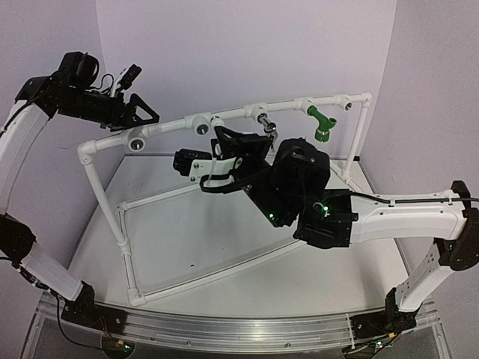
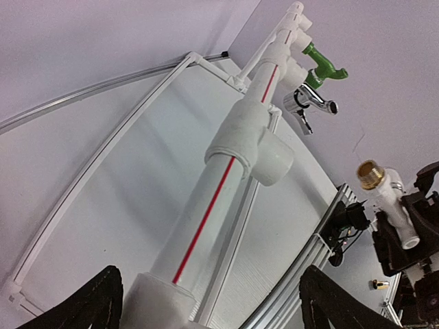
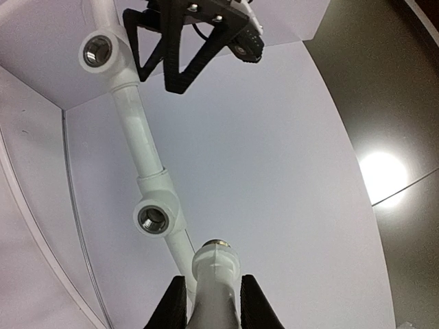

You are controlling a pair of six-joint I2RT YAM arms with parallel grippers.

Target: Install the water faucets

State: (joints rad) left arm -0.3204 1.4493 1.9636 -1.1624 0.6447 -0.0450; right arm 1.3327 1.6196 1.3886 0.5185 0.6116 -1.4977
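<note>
My right gripper is shut on the white faucet, brass thread end forward, a little short of an open socket on the white pipe frame's top rail. The top view shows that gripper and the white faucet just below the rail. A chrome faucet and a green faucet hang from the rail further right. My left gripper is open at the rail's left end; in its own view the gripper has its fingers on either side of the pipe.
The pipe frame's lower bars lie on the white table. Another open socket sits near the left corner and one near the right corner. White walls stand behind. An aluminium rail runs along the near edge.
</note>
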